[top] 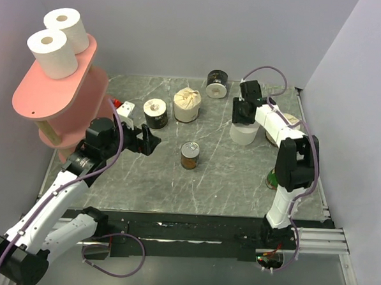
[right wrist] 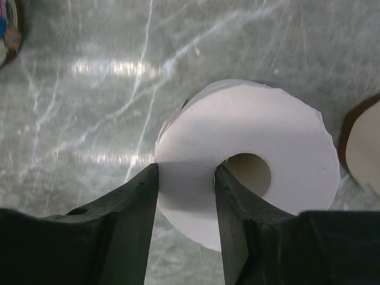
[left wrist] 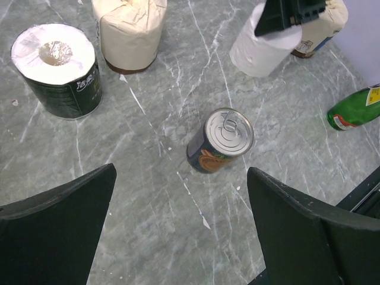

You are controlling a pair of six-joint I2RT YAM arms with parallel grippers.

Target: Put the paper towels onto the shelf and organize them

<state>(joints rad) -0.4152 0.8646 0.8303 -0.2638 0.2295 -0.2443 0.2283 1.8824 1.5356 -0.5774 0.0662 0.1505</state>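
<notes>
Plain white paper towel roll (right wrist: pixel 285 136): stands on end on the grey marbled table (top: pixel 227 183), far right part. Long axis vertical, hollow core pointing up. Right gripper (right wrist: pixel 187 173) directly above, jaws narrow, pinching the roll's wall, one finger outside, one at the core's edge. Pink tiered shelf (top: pixel 39 102) well apart, far left. Left gripper (left wrist: pixel 181 178) wide, empty, nearer the shelf.

Left arm (top: pixel 53 199) reaches forward, high; left fingers (left wrist: pixel 59 214) spread wide, nothing between them. Right arm (top: pixel 292 160) folded at elbow, wrist turned down; right fingers (right wrist: pixel 127 219) closed on the wall of the white roll (right wrist: pixel 285 136) between them.
</notes>
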